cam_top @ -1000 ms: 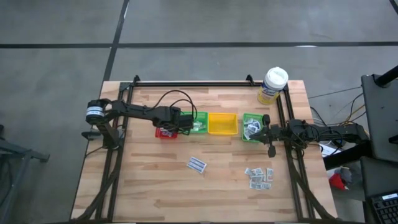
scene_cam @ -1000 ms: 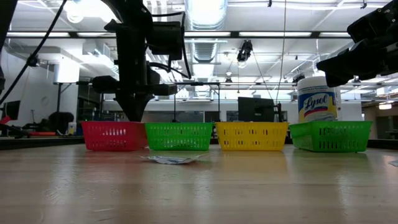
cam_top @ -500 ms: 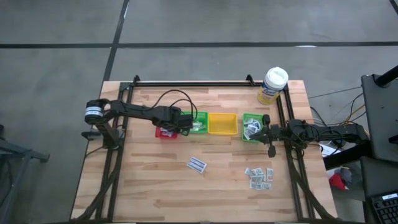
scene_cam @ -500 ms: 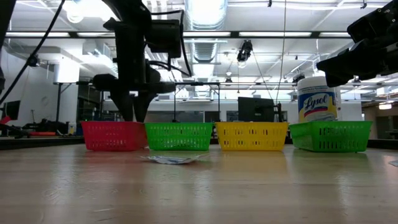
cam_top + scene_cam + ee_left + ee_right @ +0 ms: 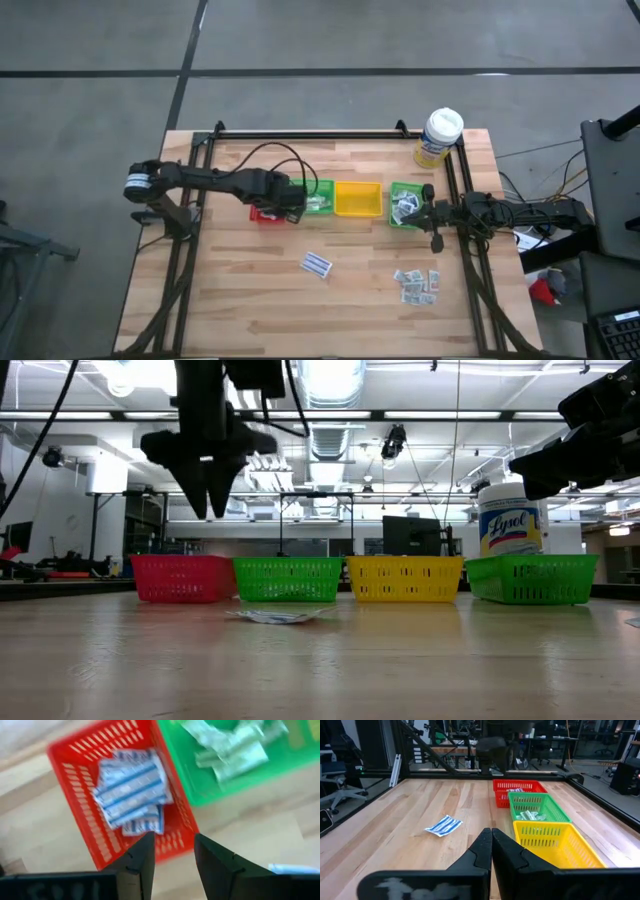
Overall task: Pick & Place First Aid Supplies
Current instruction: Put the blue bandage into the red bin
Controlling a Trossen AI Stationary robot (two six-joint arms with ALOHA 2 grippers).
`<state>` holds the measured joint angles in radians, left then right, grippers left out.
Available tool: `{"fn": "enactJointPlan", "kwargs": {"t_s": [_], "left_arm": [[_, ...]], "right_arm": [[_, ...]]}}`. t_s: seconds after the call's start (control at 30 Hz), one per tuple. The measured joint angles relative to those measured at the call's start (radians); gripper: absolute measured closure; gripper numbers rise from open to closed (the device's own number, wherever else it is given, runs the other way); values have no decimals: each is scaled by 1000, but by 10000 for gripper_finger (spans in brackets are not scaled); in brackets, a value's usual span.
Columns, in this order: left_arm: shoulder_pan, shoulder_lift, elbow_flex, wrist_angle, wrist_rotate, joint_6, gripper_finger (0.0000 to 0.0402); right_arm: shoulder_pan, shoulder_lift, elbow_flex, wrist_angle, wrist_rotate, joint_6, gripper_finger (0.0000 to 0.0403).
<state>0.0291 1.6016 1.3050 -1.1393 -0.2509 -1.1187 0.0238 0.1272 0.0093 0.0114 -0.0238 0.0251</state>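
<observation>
Since the first aid supplies are thin paper packets, they are judged light, limp and easily creased, best taken by a free edge or pinched flat off the desk. From the high view, one blue-striped packet (image 5: 317,264) is seen alone near the desk's (image 5: 240,300) middle, and a cluster of small packets (image 5: 417,284) lies at about 3 o'clock of it; the left gripper (image 5: 290,203) hangs over the red tray (image 5: 266,213), the right gripper (image 5: 424,212) waits beside the far green tray (image 5: 405,203).

From the low view, the left gripper (image 5: 213,510) is shown well above the red tray (image 5: 182,577), empty, fingers parted; height is given here that the top-down picture hides.

From the left wrist view, striped packets (image 5: 131,787) are found stacked inside the red tray (image 5: 70,760), pale sachets (image 5: 232,747) in the green tray (image 5: 215,790) at 3 o'clock; the contents are only legible here.

From the right wrist view, the right gripper (image 5: 491,842) is seen closed on nothing, and the lone packet (image 5: 443,825) is seen lying flat.
</observation>
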Motion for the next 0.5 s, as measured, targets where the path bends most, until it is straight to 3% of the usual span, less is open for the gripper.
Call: {"fn": "enactJointPlan", "kwargs": {"t_s": [0.2, 0.5], "left_arm": [[-82, 0, 19, -3, 55, -38, 271], [-228, 15, 19, 90, 56, -201, 271]], "right_arm": [[0, 0, 0, 0, 0, -1, 394], [0, 0, 0, 0, 0, -1, 394]]}}
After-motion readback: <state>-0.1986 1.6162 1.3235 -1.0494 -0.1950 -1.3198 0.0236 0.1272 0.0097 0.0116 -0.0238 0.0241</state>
